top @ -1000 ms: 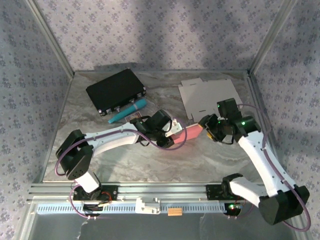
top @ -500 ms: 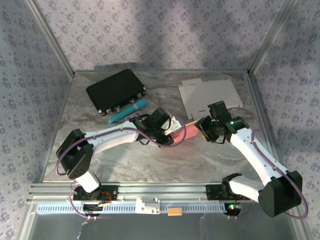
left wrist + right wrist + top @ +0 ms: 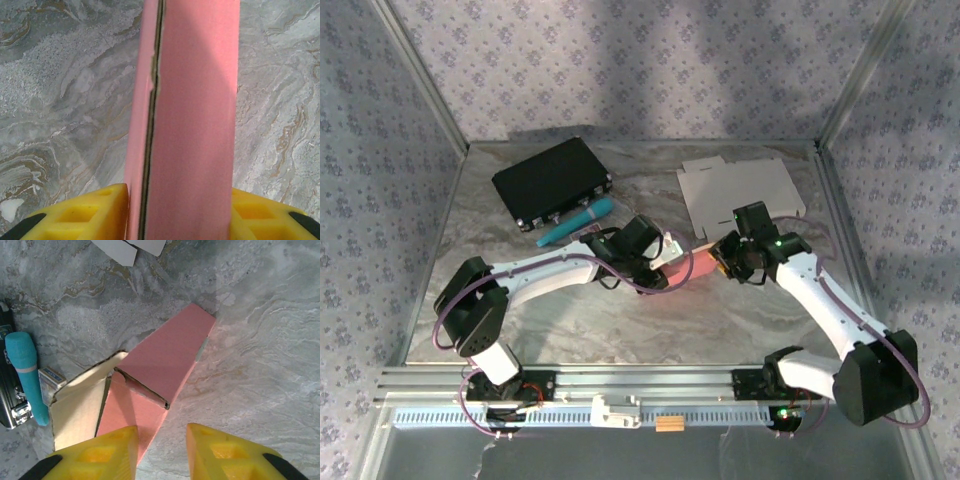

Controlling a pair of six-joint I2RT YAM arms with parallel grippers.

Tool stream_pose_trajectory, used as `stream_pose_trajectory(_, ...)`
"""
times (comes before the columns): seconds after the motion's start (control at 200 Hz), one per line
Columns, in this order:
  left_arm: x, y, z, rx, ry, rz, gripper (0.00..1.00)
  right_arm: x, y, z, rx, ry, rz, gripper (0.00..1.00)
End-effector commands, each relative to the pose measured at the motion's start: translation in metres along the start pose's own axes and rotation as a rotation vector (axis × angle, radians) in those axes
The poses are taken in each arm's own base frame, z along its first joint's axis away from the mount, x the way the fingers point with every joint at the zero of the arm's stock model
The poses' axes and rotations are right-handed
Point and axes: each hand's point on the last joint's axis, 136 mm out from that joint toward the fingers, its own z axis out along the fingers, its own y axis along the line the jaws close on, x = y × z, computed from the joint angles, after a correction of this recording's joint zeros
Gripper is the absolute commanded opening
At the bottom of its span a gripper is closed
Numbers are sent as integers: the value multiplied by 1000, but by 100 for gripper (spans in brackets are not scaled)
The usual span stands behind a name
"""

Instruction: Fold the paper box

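1. Table (image 3: 570, 320): grey marbled top, walled by patterned panels.
2. Right arm (image 3: 830, 305) and left arm (image 3: 535, 275): both white, reaching from the near edge and meeting at mid-table.
3. Black case (image 3: 550, 182): flat, closed, at the far left.
4. Grey cardboard blank (image 3: 740, 190): unfolded, lying flat at the far right, apart from the case.
5. Pink paper box (image 3: 685, 268): the task's item, at mid-table between the two grippers. It is partly formed. The right wrist view shows a long pink panel (image 3: 165, 357) with an open end and a pale inner flap spread to its left.
6. Teal cylinder (image 3: 575, 222): lies just near of the case, with one end beside the case's edge.
7. Left gripper (image 3: 180, 220): its jaws are clamped on the pink paper box, with a yellow pad (image 3: 85, 215) pressed against each side.
8. Right gripper (image 3: 162, 450): at the right end of the box. Its jaws stand apart with bare table between them, and the box's pink edge runs beside the left pad (image 3: 100, 450).
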Motion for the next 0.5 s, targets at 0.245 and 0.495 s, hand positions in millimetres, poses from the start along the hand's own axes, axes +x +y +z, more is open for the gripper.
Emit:
stream_pose_trajectory(0.245,20,5,-12,-39,36,-35,47,3,-18,13,88,30,34,27)
stream_pose_trajectory(0.495,7,6,-37,-54,-48,-105,48,3,-10,10,80,28,17,28)
